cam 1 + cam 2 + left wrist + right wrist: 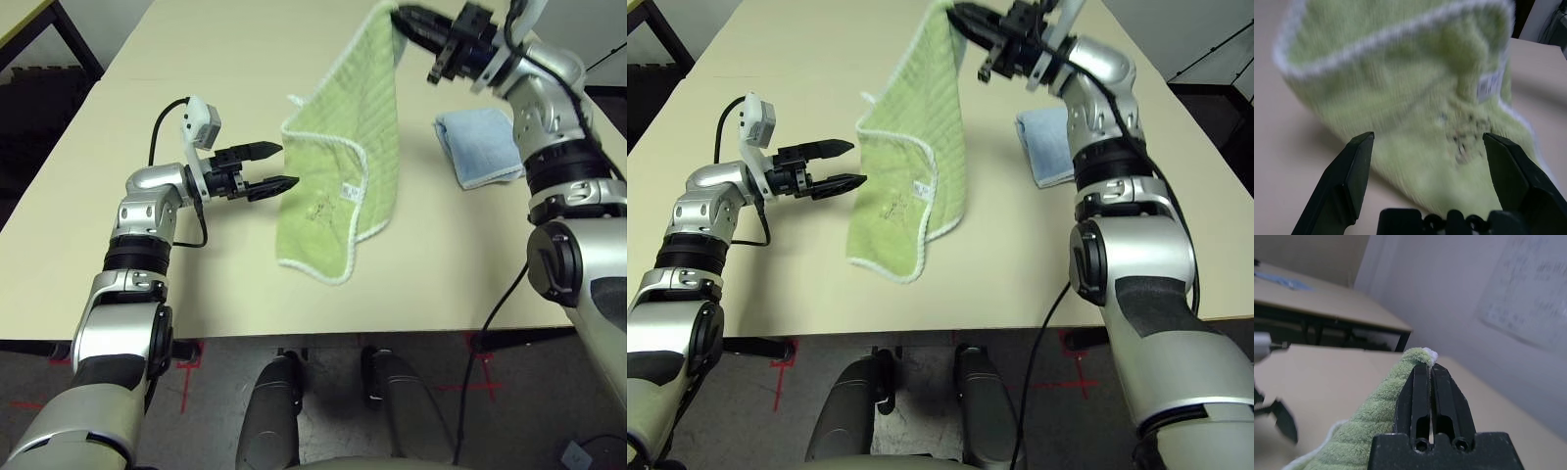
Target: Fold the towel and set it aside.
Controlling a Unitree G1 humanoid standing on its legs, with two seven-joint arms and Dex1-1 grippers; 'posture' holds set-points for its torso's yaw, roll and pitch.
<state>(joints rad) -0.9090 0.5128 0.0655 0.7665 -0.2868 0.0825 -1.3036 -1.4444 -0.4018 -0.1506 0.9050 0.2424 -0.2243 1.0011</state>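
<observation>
Towel [372,127]: hanging by one top corner over the desk [225,284], in front of the robot and near the middle. Long way running up and down, from the pinched corner down toward the robot's side of the desk, with a small lean to the robot's left at the bottom. Soft and green, with a white edge all around. Folded over itself in part, with a round flap low down. Cannot tell if touching the desk at the bottom.

On the flap, a small white tag [351,192] with dark marks, too small to read. Next to that, a little dark stitched picture [321,211], too small to make out.

Right end effector [396,14]: clenched tight on the top corner of the towel, tips pressed together, pointing to the robot's left. Left end effector [289,164]: wide open and holding nothing, pointing to the robot's right, at the side of the towel. Very near the cloth, but cannot tell if touching.

On the desk, to the right of the towel, a blue cloth [480,147], lying flat and folded.
</observation>
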